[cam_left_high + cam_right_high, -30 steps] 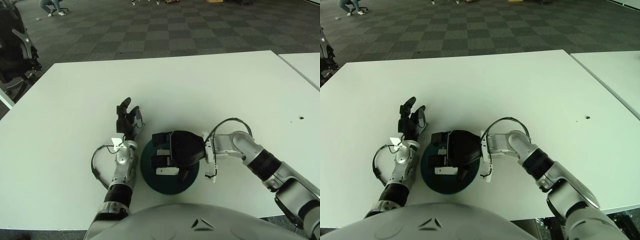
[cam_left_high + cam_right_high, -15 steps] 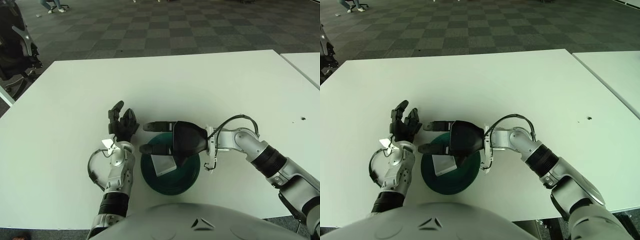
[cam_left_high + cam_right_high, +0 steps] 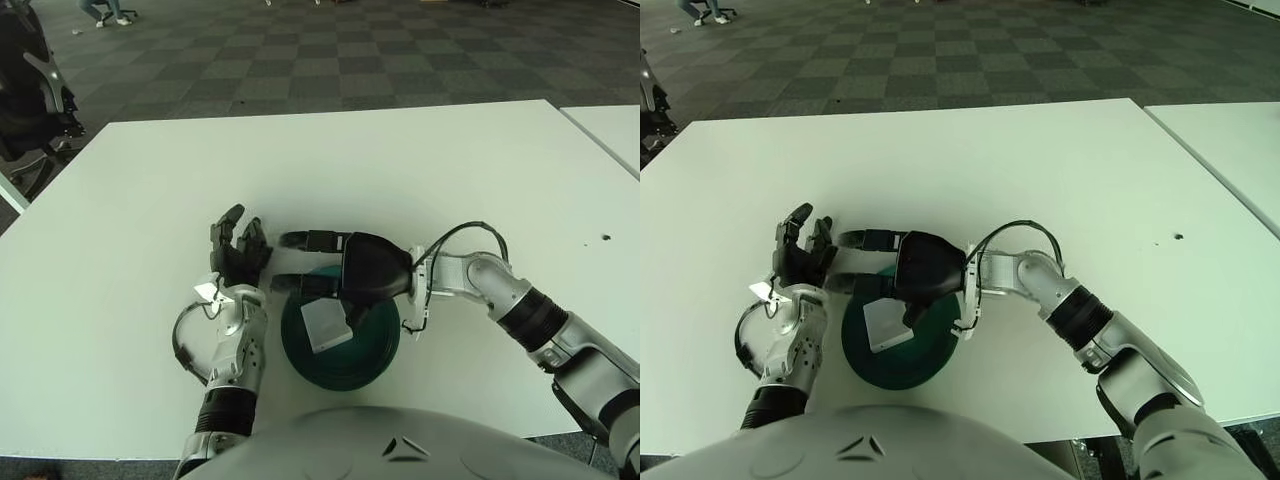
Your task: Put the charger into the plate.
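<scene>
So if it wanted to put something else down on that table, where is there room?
The table is bare beyond both hands, and also along its far left and right. It is crowded near the robot: the plate holds the charger, with the right hand open above it and the left hand beside.

The charger (image 3: 326, 324), a small white squarish block, lay flat inside the plate (image 3: 375, 350), slightly left of its middle and turned a little askew. The plate was round and dark green, sitting on the white bench (image 3: 400, 170) near its front edge.

Charger (image 3: 325, 324) in plate (image 3: 372, 352); right hand (image 3: 352, 270) above, left hand (image 3: 236, 252) left.
</scene>
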